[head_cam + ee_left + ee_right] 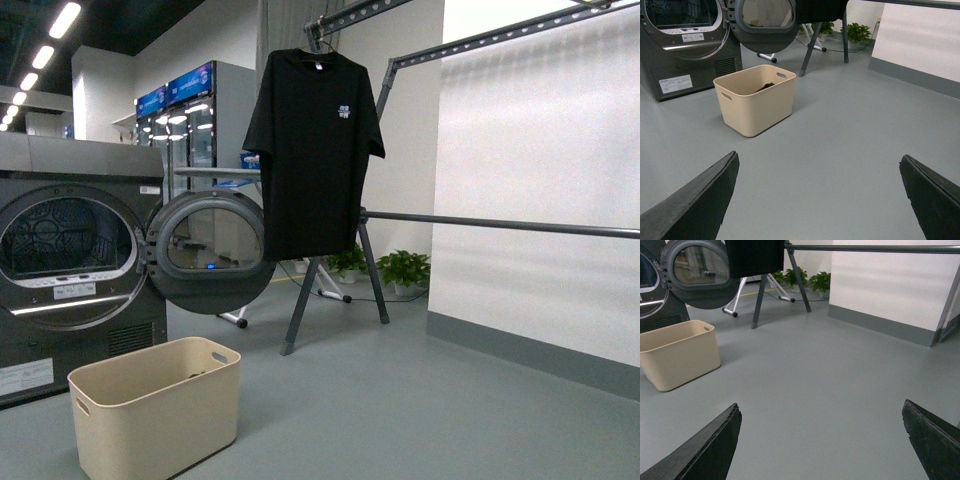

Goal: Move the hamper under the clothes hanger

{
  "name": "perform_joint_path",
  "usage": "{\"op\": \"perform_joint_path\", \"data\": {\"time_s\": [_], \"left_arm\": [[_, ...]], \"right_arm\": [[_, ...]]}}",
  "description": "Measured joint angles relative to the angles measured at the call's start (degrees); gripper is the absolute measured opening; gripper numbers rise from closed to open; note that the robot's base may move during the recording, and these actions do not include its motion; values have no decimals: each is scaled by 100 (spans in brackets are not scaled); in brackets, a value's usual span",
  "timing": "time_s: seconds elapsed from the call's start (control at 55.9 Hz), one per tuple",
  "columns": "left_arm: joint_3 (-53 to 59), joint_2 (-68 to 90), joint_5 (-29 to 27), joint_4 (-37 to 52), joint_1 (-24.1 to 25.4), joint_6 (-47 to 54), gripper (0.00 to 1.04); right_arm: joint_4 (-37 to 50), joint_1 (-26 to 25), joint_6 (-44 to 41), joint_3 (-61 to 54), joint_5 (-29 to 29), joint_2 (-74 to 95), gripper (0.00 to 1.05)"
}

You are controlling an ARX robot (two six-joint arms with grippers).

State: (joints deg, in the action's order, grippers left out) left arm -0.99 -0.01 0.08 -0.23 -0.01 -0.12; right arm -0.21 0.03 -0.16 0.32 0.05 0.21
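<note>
The cream-beige hamper (155, 408) stands on the grey floor at the lower left, in front of the dryer. It also shows in the left wrist view (755, 99), with something dark inside, and in the right wrist view (676, 354). The dark grey clothes hanger (500, 224) spans the right with a long horizontal bar and slanted legs (303, 300); a black T-shirt (312, 150) hangs from its top rail. My left gripper (820, 165) is open over bare floor, well short of the hamper. My right gripper (822, 410) is open over bare floor too. Neither arm shows in the front view.
A grey dryer (70, 260) with its round door (210, 250) swung open stands at the left, just behind the hamper. A white wall with a grey skirting (530, 350) runs along the right. Potted plants (400, 270) sit at the back. Fridges (190, 110) stand far behind.
</note>
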Motion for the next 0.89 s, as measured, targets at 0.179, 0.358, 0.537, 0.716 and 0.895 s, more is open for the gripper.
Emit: {"op": "perform_joint_path", "data": {"time_s": [0.179,0.358,0.537,0.716,0.895], "left_arm": [[0,0,0,0,0,0,98],[0,0,0,0,0,0,98],[0,0,0,0,0,0,98],[0,0,0,0,0,0,98],[0,0,0,0,0,0,98]], "right_arm": [[0,0,0,0,0,0,97],[0,0,0,0,0,0,97],[0,0,0,0,0,0,97],[0,0,0,0,-2,0,97],[0,0,0,0,0,0,97]]}}
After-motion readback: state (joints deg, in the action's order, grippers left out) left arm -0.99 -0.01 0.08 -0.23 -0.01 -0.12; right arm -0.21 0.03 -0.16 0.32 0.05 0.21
